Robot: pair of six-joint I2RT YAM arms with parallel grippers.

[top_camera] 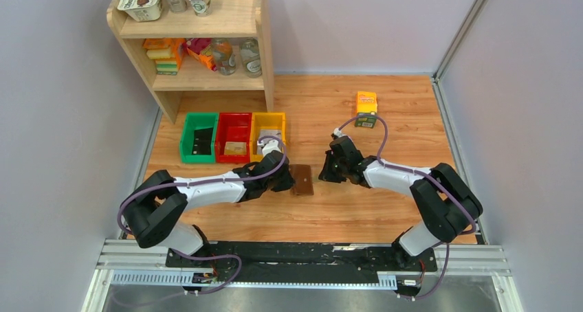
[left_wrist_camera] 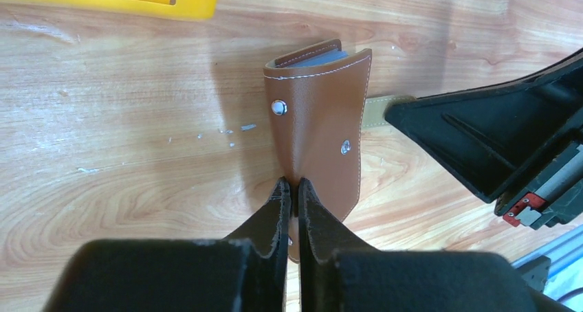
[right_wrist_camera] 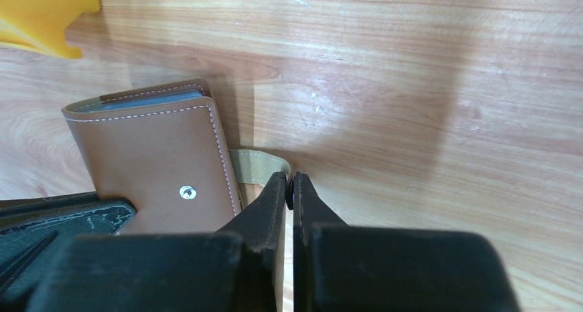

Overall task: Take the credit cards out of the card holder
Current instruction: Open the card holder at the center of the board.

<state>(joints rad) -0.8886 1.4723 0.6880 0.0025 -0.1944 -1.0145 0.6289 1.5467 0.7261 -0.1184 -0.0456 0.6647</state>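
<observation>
The brown leather card holder (top_camera: 301,179) lies closed on the wooden table between my two grippers. In the left wrist view the holder (left_wrist_camera: 320,119) shows two metal snaps, with pale grey-blue sleeves (left_wrist_camera: 317,56) at its far end. My left gripper (left_wrist_camera: 292,188) is shut on the near edge of its cover. My right gripper (right_wrist_camera: 289,185) is shut on the tan clasp tab (right_wrist_camera: 258,166), which sticks out from the holder's (right_wrist_camera: 158,154) right side. The right gripper also shows in the left wrist view (left_wrist_camera: 495,147). The credit cards are hidden inside.
Green (top_camera: 199,137), red (top_camera: 234,136) and yellow (top_camera: 268,130) bins stand just behind my left gripper (top_camera: 285,180). An orange-green carton (top_camera: 366,109) stands behind my right gripper (top_camera: 323,171). A wooden shelf (top_camera: 199,44) with goods is at the back left.
</observation>
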